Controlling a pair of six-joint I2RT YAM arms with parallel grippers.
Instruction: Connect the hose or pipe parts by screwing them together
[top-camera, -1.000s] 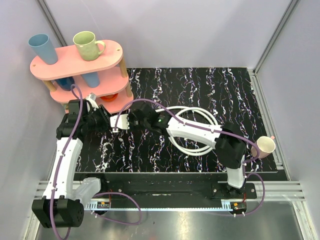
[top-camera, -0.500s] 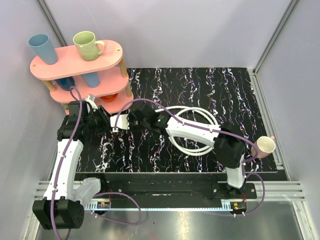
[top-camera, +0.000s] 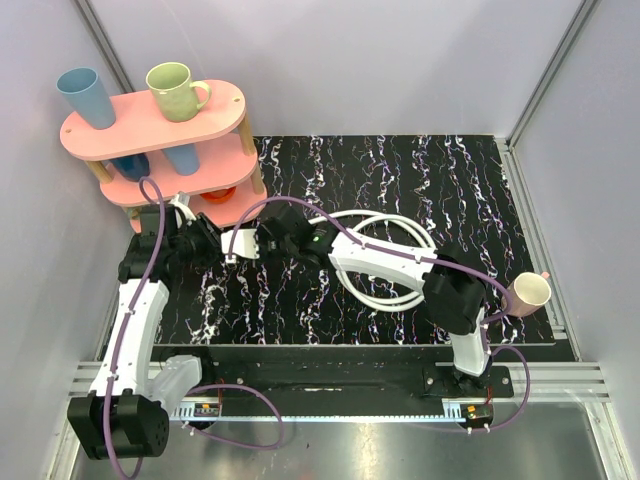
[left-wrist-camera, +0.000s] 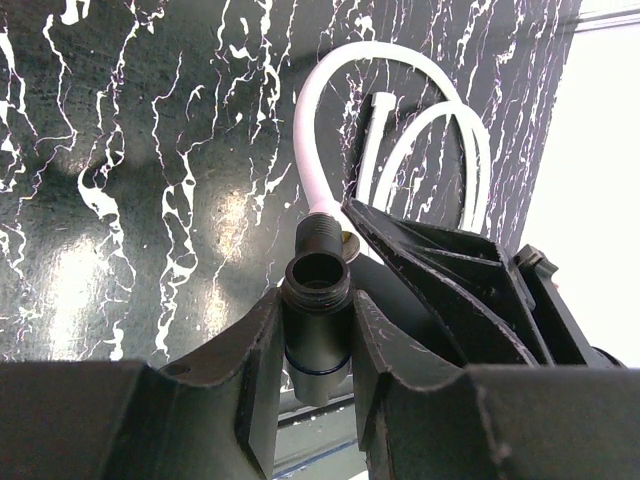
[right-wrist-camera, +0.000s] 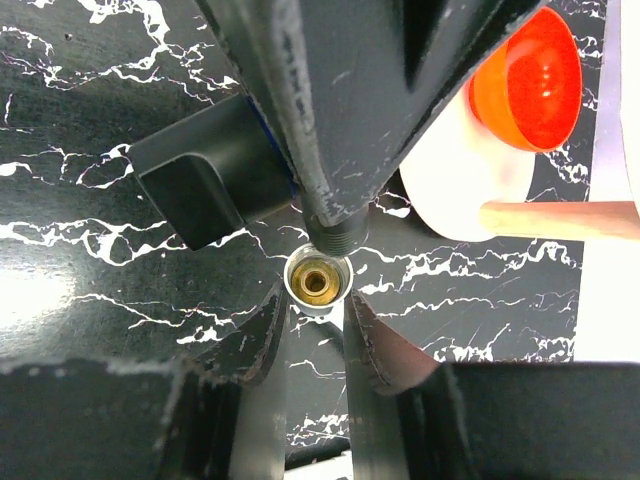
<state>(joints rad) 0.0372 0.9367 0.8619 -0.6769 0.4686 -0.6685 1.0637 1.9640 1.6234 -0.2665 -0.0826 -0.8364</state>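
Grip is tight on both sides: left gripper (left-wrist-camera: 316, 332) clenches dark fitting (left-wrist-camera: 316, 296), right gripper (right-wrist-camera: 316, 312) clenches silvery hose fitting (right-wrist-camera: 318, 279) just beside it.

Your white hose (left-wrist-camera: 302, 130) lies in loose flat loops on the black marbled surface (left-wrist-camera: 120, 150), right of centre. One end comes up to a silvery fitting (right-wrist-camera: 317, 279) with a brass bore, pinched between the fingers of the right gripper (right-wrist-camera: 313, 300). Facing it you have a dark threaded fitting (left-wrist-camera: 317, 300) with its hollow mouth open, clamped in the left gripper (left-wrist-camera: 316, 345). The two ends sit just beside each other, slightly off line and not screwed together.
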